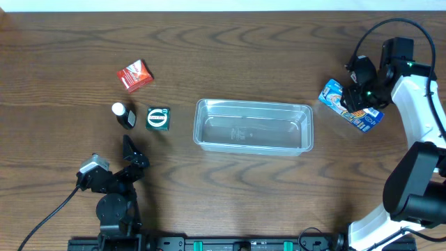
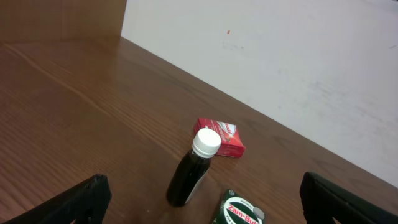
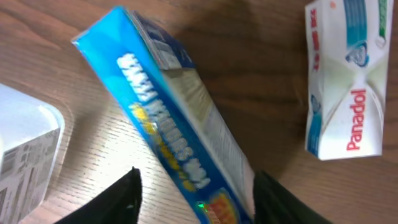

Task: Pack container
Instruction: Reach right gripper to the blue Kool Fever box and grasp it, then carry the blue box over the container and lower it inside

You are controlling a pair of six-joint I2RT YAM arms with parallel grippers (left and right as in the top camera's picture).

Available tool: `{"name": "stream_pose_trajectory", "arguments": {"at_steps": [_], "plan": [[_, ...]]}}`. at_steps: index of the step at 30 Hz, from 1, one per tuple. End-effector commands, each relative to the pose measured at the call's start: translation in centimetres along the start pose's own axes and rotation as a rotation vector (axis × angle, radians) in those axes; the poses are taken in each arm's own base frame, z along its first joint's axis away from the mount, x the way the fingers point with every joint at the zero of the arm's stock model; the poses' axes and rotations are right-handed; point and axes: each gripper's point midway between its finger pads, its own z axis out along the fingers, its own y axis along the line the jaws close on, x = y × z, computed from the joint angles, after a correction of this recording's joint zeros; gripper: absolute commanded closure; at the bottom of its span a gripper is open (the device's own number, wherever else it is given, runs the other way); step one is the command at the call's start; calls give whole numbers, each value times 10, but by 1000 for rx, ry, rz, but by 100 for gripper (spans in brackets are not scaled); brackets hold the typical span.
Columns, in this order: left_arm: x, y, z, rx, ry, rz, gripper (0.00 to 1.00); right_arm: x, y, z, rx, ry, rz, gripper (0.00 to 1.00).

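My right claw [image 3: 196,177] is apart, straddling a blue printed cardboard box [image 3: 180,118] at the right end of the brown wooden counter [image 1: 70,84], gap showing on one side, white Panadol carton [image 3: 345,81] nearby. My left claw [image 2: 203,186] is wide apart near a dark white-capped bottle [image 2: 186,177]. The clear plastic rectangular container [image 1: 253,125] sits mid-counter, well apart from both claws.

Container [image 1: 252,104]: clear glossy plastic. Table [image 1: 209,42]: dark wood grain, matt. Blue box [image 3: 174,124]: glossy cardboard.
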Motion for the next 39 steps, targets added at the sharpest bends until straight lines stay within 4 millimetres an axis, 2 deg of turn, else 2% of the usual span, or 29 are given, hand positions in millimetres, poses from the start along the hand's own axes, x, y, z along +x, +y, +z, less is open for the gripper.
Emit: {"name": "stream_pose_trajectory", "arguments": {"at_steps": [1,3,5,8,12,17,19,23,26,29,32,35,39], "plan": [[16,8,2,-25,36,23,2,2,-15,-5,35,4,42,52],[16,8,2,-25,36,23,2,5,-17,-4,41,11,52,56],[16,8,2,-25,36,23,2,8,-22,-5,57,18,76,67],[16,8,2,-25,36,23,2,8,-25,-5,61,15,95,76],[16,8,2,-25,36,23,2,8,-26,-5,61,13,97,80],[16,8,2,-25,36,23,2,8,-26,-3,63,8,115,80],[16,8,2,-25,36,23,2,9,-26,-1,62,10,122,83],[16,8,2,-25,36,23,2,6,-27,-2,66,0,147,99],[16,8,2,-25,36,23,2,1,-26,-8,71,-13,148,99],[16,8,2,-25,36,23,2,-11,-22,-22,78,-41,129,99],[16,8,2,-25,36,23,2,-29,-12,-46,87,-86,92,99],[16,8,2,-25,36,23,2,-52,7,-77,94,-143,-4,99],[16,8,2,-25,36,23,2,-75,49,-119,92,-218,-170,99]]}}
